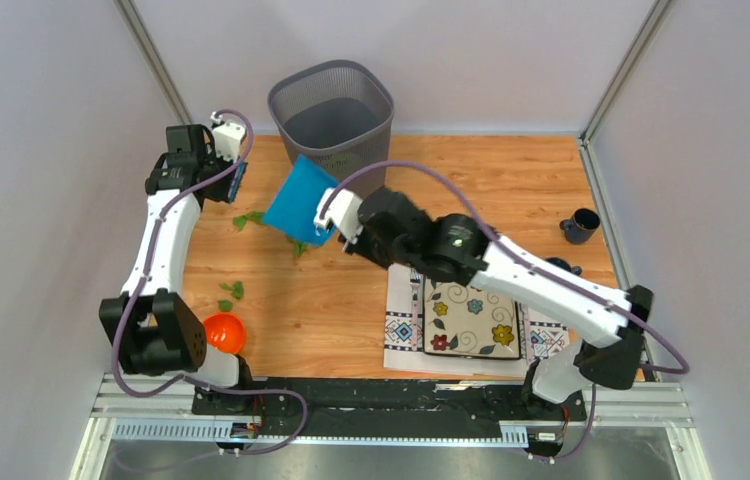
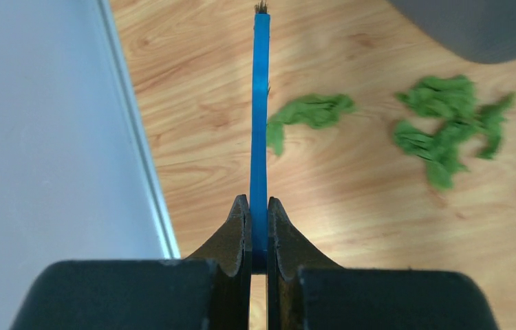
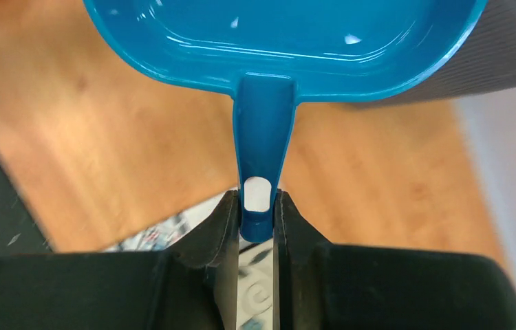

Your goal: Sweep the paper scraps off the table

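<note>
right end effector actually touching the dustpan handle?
Touching. The right wrist view shows the right end effector with both fingers pressed against the sides of the dustpan handle, with no gap.

Inspected all three views; no text, label, brand mark, number or sign is legible on any surface; the placemat [image 1: 471, 322] bears flower and swirl ornament only, not lettering.

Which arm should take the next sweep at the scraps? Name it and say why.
Left. The left gripper is shut on the brush, with paper scraps lying just beside it; the right gripper holds only the dustpan.
</note>
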`<state>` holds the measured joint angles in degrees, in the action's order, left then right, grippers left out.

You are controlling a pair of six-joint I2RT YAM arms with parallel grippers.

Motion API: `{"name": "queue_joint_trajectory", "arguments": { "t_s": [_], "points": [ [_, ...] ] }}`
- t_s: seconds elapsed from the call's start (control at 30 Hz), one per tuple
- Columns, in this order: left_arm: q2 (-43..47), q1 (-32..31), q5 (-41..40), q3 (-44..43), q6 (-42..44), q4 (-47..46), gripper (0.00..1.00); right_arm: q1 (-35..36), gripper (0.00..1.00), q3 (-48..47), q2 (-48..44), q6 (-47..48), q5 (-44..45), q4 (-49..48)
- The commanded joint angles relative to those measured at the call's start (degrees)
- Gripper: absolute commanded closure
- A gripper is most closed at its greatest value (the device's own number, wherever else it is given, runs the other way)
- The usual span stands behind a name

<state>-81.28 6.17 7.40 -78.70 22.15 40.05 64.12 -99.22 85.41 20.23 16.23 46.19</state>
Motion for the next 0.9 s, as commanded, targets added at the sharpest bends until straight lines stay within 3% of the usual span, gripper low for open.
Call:
{"name": "queue_joint_trajectory", "arguments": {
  "t_s": [0.0,0.13,0.3,0.47,0.87],
  "points": [
    [-5.2,0.77,-12.28,-4.71,4.64,-7.08,1.0,1.45,1.0,9.38,5.2,-16.78,-10.17,8.47],
    [-9.85,0.86,-15.05,-3.49,7.02,-9.9,1.0,1.54,1.0,13.69,9.07,-19.87,-7.88,10.32],
    [-14.87,0.77,-2.16,-4.08,9.93,-8.52,1.0,1.62,1.0,15.02,16.79,-19.88,-13.05,11.98],
    [-19.71,0.77,3.4,-8.58,12.3,-1.31,1.0,1.45,1.0,15.37,20.32,-18.91,-14.83,11.64],
    [-3.55,-4.06,12.1,12.67,15.11,12.59,1.0,-0.31,1.0,14.23,25.42,-18.3,-15.35,9.18]
  ]
}}
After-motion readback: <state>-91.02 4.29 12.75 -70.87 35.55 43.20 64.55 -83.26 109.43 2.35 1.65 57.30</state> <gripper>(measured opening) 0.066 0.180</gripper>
